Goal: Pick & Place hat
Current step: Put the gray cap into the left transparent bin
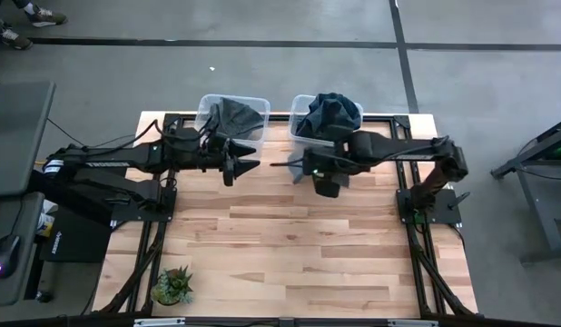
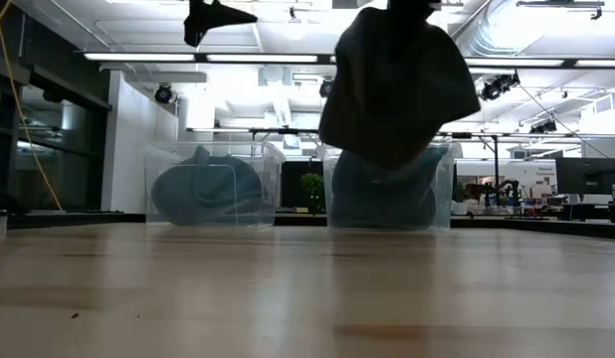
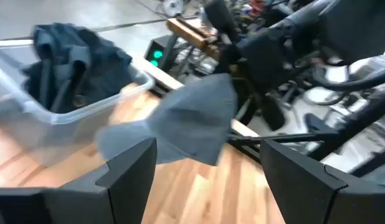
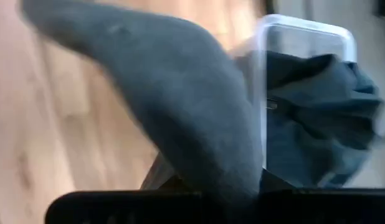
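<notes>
My right gripper (image 1: 310,170) was clamped on a dark grey hat (image 2: 392,80), which hung clear of the wooden table (image 1: 290,245), just in front of the right-hand bin (image 1: 303,107) at the far edge. In the wrist view the cloth (image 4: 180,99) draped over my fingers, folded into a soft peak with no shape of its own.

I judged it light and limp, the sort of thing that sags wherever it is not held. It would not break, and it did not look slippery, though loose cloth can slide out of a shallow pinch. A hold on a thick fold or on the rim seemed safest, since a pinch on a thin edge might let the rest swing and catch on a bin wall.

My left gripper (image 1: 244,162) hung in the air over the table, beside the hat, with its fingers spread wide and nothing between them. Its wrist view showed the hat (image 3: 192,121) ahead of those fingers (image 3: 127,168).

Farther off stood the two clear bins. The left bin (image 1: 231,111) held a dark crumpled heap, and the right one held more dark cloth (image 1: 330,113) piled above its rim. Beyond them lay the workshop floor.
</notes>
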`<state>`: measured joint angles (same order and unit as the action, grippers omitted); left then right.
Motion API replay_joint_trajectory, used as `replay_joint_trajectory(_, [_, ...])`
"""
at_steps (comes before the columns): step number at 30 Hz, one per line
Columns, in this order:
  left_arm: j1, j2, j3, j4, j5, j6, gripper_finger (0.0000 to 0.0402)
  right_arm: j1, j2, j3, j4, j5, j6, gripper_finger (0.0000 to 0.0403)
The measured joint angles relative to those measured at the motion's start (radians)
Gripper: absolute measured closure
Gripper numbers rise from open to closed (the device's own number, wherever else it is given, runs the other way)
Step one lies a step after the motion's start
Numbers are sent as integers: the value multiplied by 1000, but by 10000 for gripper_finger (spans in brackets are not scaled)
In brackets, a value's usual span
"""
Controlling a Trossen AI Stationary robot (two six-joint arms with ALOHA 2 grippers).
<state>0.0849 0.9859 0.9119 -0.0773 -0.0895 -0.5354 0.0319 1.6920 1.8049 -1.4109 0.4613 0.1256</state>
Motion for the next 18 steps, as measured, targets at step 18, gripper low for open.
replay_joint_trajectory(18, [-1, 49, 125, -158, 7, 485, 119, -23, 76, 190, -8, -112, 144, 398])
